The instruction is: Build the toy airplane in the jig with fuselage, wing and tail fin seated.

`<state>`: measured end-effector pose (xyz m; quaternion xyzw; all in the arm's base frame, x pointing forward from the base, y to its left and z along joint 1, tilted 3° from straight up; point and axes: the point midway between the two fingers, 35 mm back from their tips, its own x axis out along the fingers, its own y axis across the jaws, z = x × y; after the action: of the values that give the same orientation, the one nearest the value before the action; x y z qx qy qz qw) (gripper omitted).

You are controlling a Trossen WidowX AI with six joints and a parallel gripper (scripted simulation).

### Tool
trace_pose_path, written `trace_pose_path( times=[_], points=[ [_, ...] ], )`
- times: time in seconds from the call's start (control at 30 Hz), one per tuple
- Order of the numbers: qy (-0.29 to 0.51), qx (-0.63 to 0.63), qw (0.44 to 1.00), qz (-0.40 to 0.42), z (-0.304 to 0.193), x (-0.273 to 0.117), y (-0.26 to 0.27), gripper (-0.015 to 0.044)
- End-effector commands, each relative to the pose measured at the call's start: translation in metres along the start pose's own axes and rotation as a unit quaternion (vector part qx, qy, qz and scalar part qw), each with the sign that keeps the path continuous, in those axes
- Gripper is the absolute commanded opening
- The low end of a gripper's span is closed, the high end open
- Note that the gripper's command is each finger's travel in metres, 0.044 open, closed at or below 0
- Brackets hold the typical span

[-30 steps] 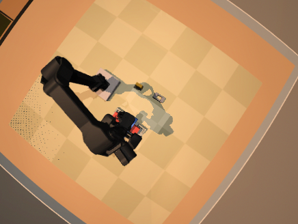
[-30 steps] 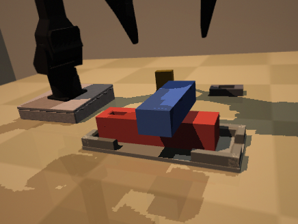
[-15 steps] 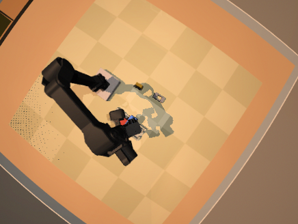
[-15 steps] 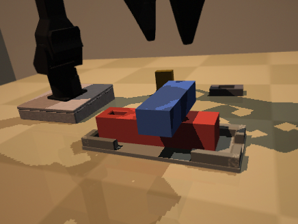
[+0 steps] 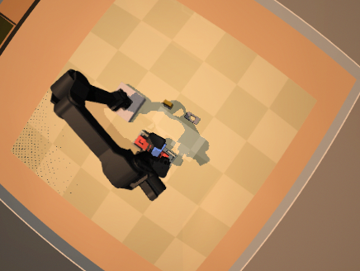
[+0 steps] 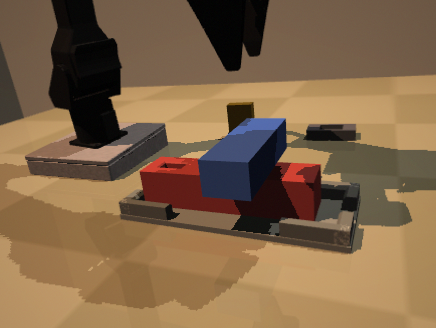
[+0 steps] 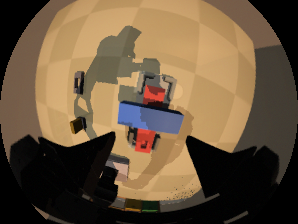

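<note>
The red fuselage (image 5: 141,141) (image 6: 175,189) (image 7: 154,93) lies lengthwise, looking level, in the grey cradle (image 6: 315,231) (image 7: 172,89), between its low walls. Its tail socket shows empty at the end nearer the arm's base. The blue wing (image 5: 157,150) (image 6: 225,174) (image 7: 150,118) lies crosswise on top of the fuselage and looks level; its tab and the socket under it are hidden. The dark yellow tail fin (image 5: 168,104) (image 6: 241,115) (image 7: 77,125) stands apart on the table, behind the cradle in the exterior view. My gripper (image 6: 243,62) (image 7: 151,138) is wide open and empty, above the wing and clear of it.
A small grey block with an opening (image 5: 197,121) (image 6: 315,135) (image 7: 78,90) lies beyond the tail fin. The arm's base slab (image 5: 125,113) (image 6: 70,166) (image 7: 120,170) is near the fuselage's tail end. The arm hides part of the cradle in the top view.
</note>
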<state>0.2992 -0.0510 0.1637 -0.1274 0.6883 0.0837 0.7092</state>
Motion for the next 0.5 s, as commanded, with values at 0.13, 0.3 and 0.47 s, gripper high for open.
trace_pose_path(
  times=[0.13,0.3,0.47],
  points=[
    [-0.001,0.021,1.000,-0.001,0.005,-0.001,0.020,0.0440],
    [-0.001,0.021,1.000,0.005,0.007,-0.001,0.091,0.0440],
    [0.000,0.021,1.000,0.008,-0.009,-0.001,0.157,0.0440]
  ],
)
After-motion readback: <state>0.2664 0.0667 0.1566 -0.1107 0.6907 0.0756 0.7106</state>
